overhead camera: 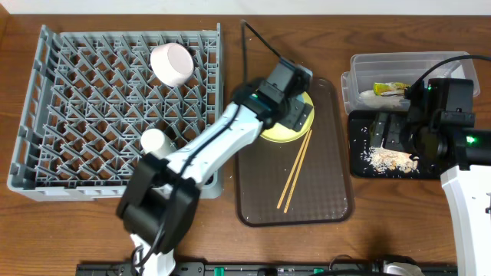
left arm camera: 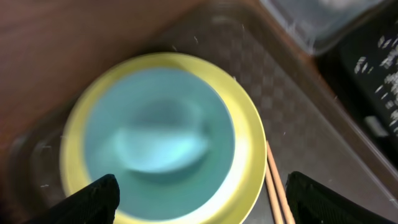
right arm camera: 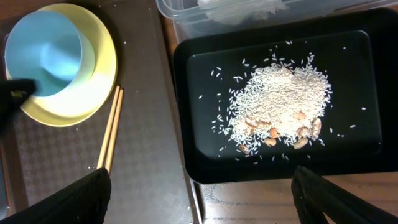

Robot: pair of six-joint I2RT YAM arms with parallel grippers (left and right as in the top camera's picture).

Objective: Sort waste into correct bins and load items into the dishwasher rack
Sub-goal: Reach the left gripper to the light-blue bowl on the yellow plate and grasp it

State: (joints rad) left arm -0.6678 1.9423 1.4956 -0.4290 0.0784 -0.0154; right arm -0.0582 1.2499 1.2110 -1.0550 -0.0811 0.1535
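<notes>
The left gripper (left arm camera: 200, 194) hangs over the pale yellow plate (left arm camera: 250, 155), its jaws spread wide with nothing between them. The two dark fingertips (left arm camera: 93, 199) show at the lower corners of the left wrist view, one at each side of the plate's near rim. That view is blurred, so I cannot tell if either tip touches the rim. The light blue bowl (left arm camera: 158, 124) sits upright in the middle of the plate, and the plate lies at the far end of the brown serving tray (overhead camera: 326, 192). The two chopsticks (overhead camera: 295, 170) lie side by side on the tray, just beside the plate's edge. The right gripper (right arm camera: 202, 186) hovers over the black tray (right arm camera: 348, 50) with its jaws also wide apart and empty. In that tray lies a heap of food leftovers (right arm camera: 280, 106), white grains with beige pieces along its near edge. Behind it, touching or nearly so, stands the clear tub (overhead camera: 453, 65), which holds the snack wrapper (overhead camera: 391, 88) and the white scrap (overhead camera: 368, 97). On the left of the counter (overhead camera: 383, 230) the grey dishwasher rack (overhead camera: 77, 115) carries the pinkish-white bowl (overhead camera: 173, 64), tilted on its side near the back. The small white cup (overhead camera: 156, 142) stands near the rack's front.
</notes>
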